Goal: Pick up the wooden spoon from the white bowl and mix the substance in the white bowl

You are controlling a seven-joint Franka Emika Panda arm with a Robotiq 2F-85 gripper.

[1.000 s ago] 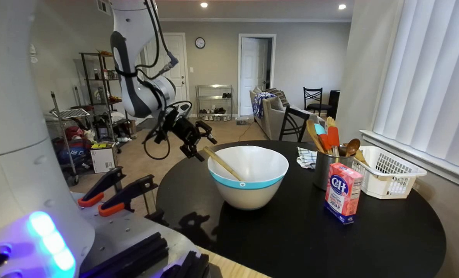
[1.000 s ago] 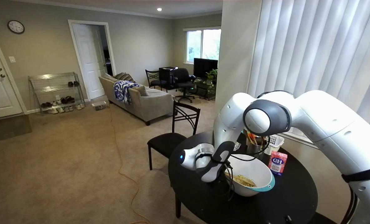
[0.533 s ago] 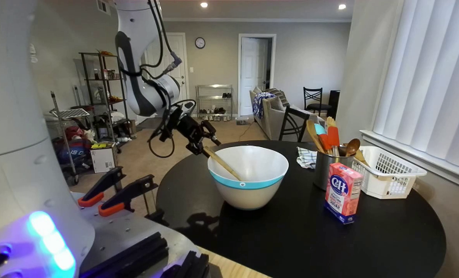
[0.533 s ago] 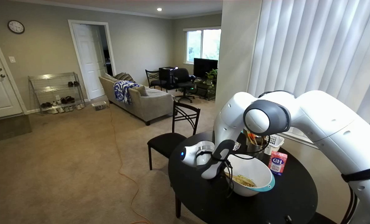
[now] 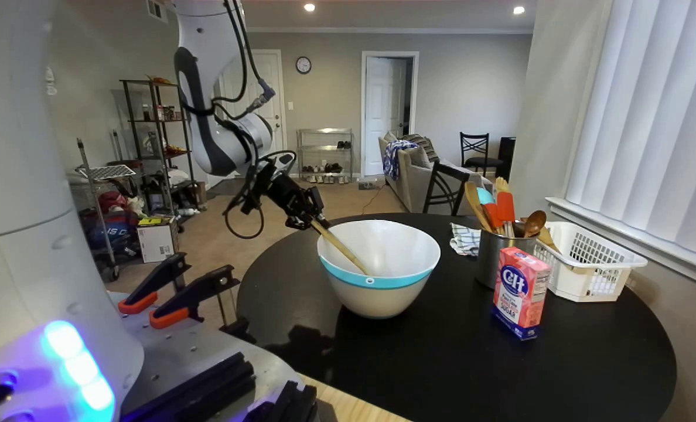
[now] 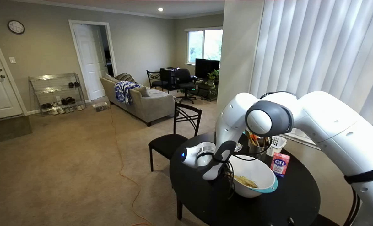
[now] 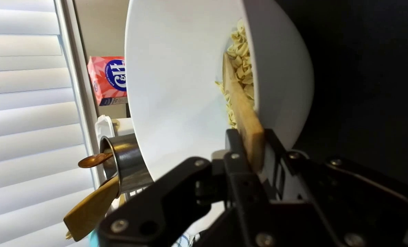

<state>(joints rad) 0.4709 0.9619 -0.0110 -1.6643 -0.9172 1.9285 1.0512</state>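
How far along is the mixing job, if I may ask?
Done, it seems: the pincer grips the wooden spoon. In hand: the pick-up, as the spoon's far end is inside the white bowl. Left, probably: mixing the pale noodle-like pieces, which lie beside that end.

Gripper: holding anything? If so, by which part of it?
Yes: the spoon, clamped in the gripper by the upper end of its handle. Its other end is down in the bowl.
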